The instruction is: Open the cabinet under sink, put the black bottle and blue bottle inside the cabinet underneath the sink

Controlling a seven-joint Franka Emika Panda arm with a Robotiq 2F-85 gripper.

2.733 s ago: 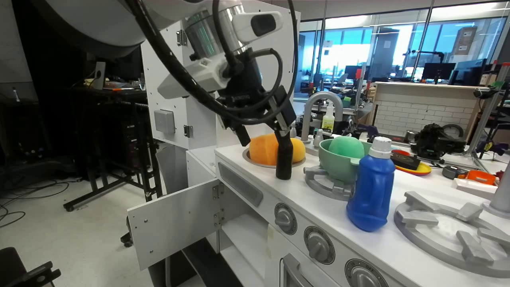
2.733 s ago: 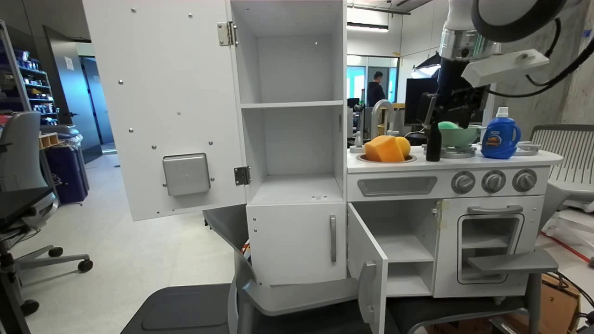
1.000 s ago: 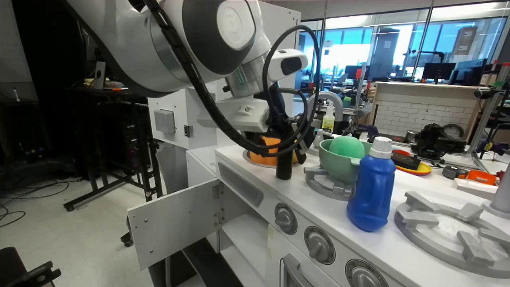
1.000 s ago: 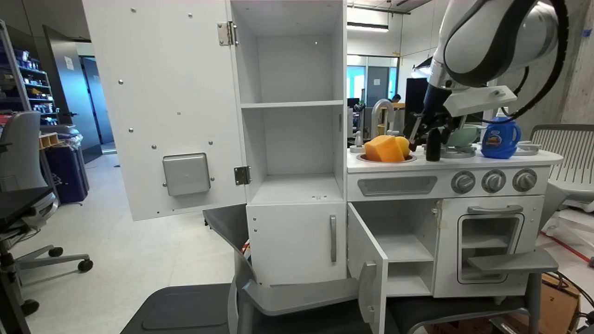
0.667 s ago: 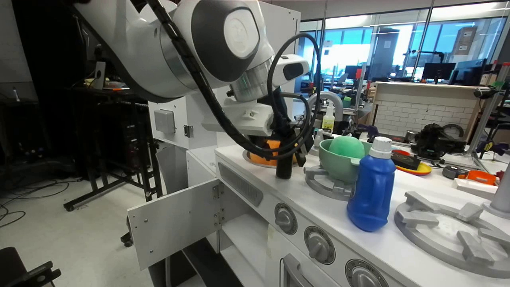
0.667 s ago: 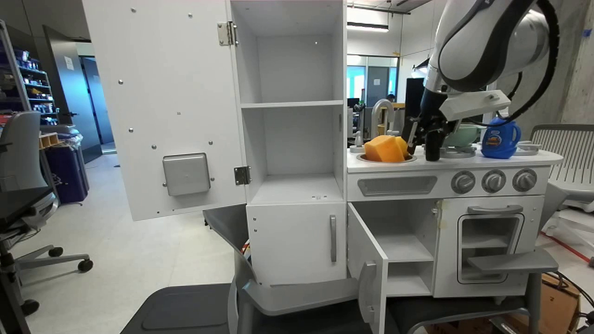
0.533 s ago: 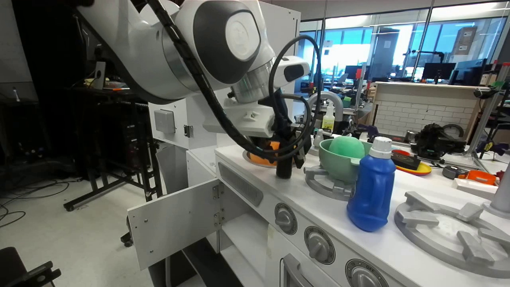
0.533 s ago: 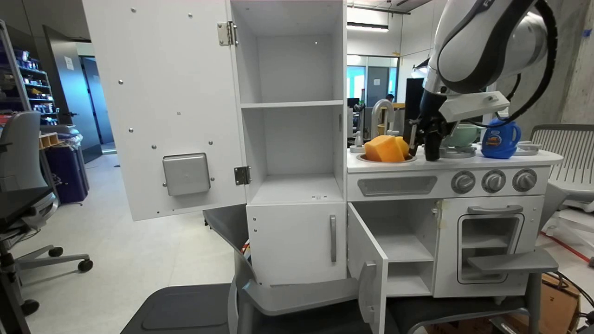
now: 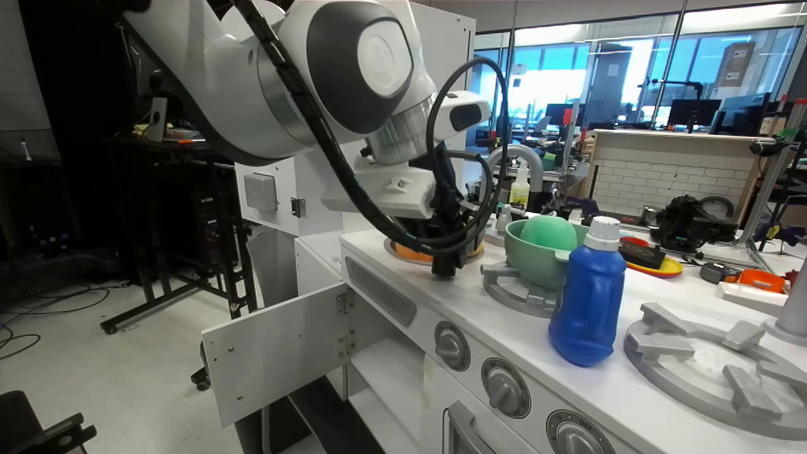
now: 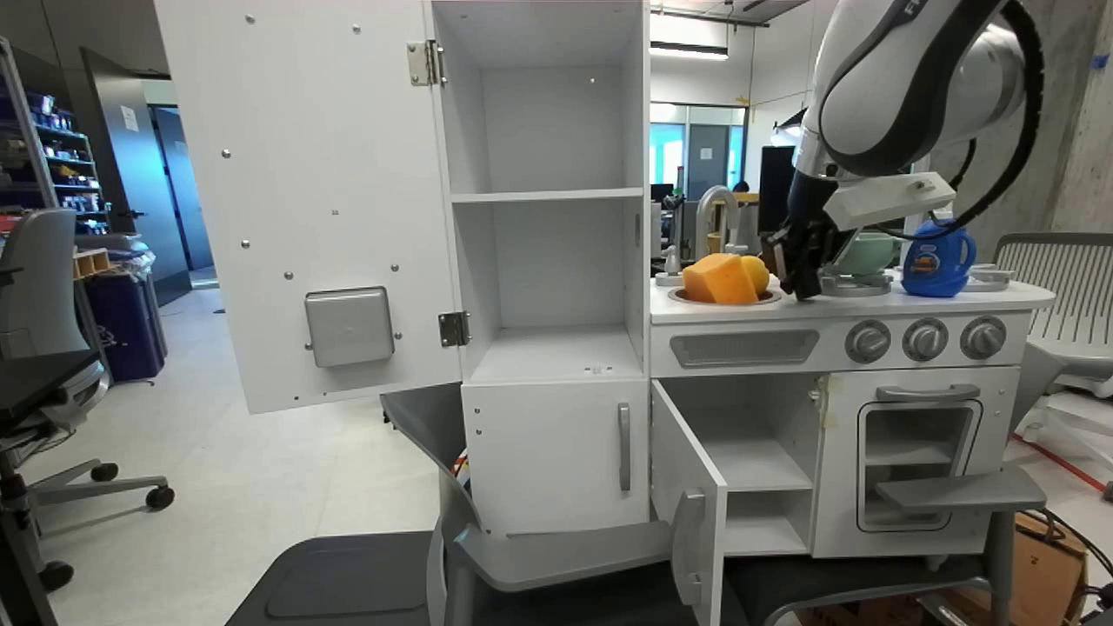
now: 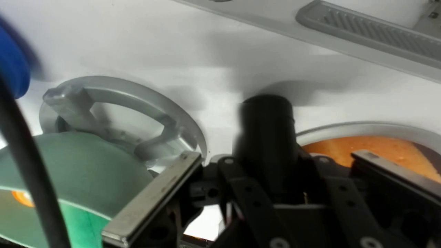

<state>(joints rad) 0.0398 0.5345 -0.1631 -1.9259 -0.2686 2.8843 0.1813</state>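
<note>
Just beside the sink (image 11: 365,127), my gripper (image 11: 275,162) held the black bottle (image 11: 267,120) pinched between its jaws; whether the bottle's base touched the counter (image 9: 523,334) I could not tell. The blue bottle (image 9: 586,302) stood upright on that counter, well apart from my grip, past a grey burner (image 11: 69,103) that carried a green bowl (image 9: 536,265). An orange block (image 10: 720,280) sat in the sink. Underneath, the cabinet (image 10: 796,417) stood open, its white door (image 10: 683,474) swung outward, a shelf (image 10: 756,465) visible within.
</note>
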